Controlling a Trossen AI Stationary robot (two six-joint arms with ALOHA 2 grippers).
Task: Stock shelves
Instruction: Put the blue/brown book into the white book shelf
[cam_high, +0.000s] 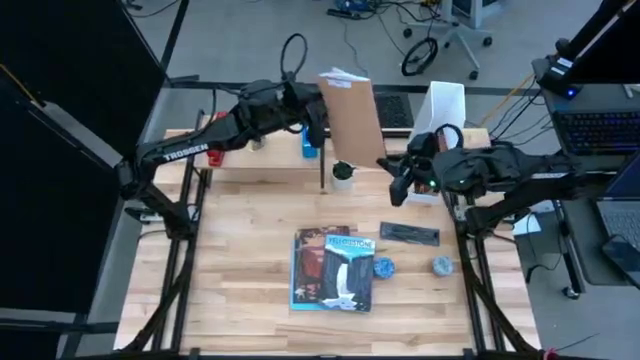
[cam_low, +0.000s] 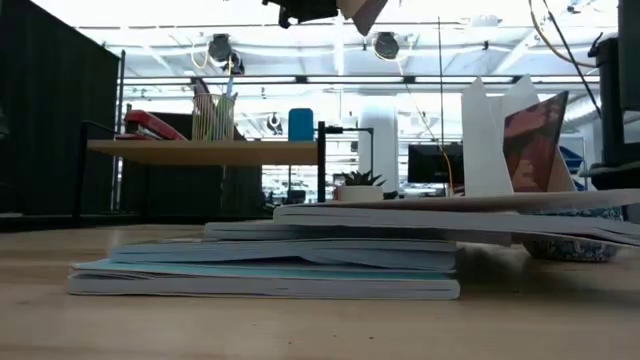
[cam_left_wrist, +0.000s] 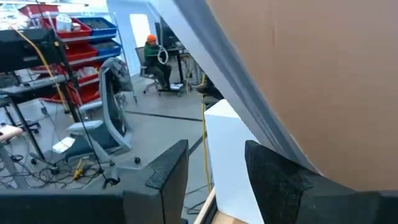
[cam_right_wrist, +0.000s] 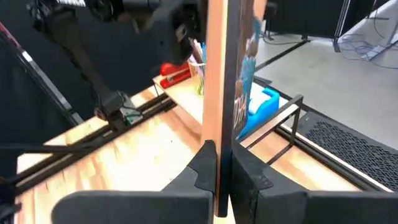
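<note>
- Open lab floor with chairs and cables is showing behind the bench. The light-wood tabletop (cam_high: 250, 250) is carrying everything.
- The shelf (cam_low: 205, 152) is sitting beyond the left gripper, its plank already holding a red stapler (cam_low: 150, 125), a pen cup (cam_low: 212, 115) and a blue block (cam_low: 300, 124).
- The file holder (cam_high: 447, 103) is standing just past the right gripper, open end up, with at least one printed cover leaning inside it in the low view.
- The thin book (cam_high: 350, 115), brown back and printed front, is hanging on edge above the table between the two grippers, close to the shelf end and near the file holder.
- The right gripper (cam_right_wrist: 219, 157) is pinching the book's lower edge, fingers pressed together on it.
- The left gripper (cam_left_wrist: 214, 163) is sitting beside the book's other edge with fingers spread. One finger is looking close to the brown face, but I cannot tell whether it is touching.
- A pile of flat books (cam_high: 335, 270) is waiting on the table, on the near side of both grippers.
- A small potted plant (cam_high: 343, 176) is standing below the book, between the grippers.
- Handling, my read:
  - The book is looking light, thin and fairly stiff, but the cover is likely slick.
  - A single edge pinch is inviting it to swing or slip.
  - Gripping near the spine, or midway along an edge, should be giving better control.
  - It needs to be going into the holder's slot upright, without clipping the white wall or the plant.
</note>
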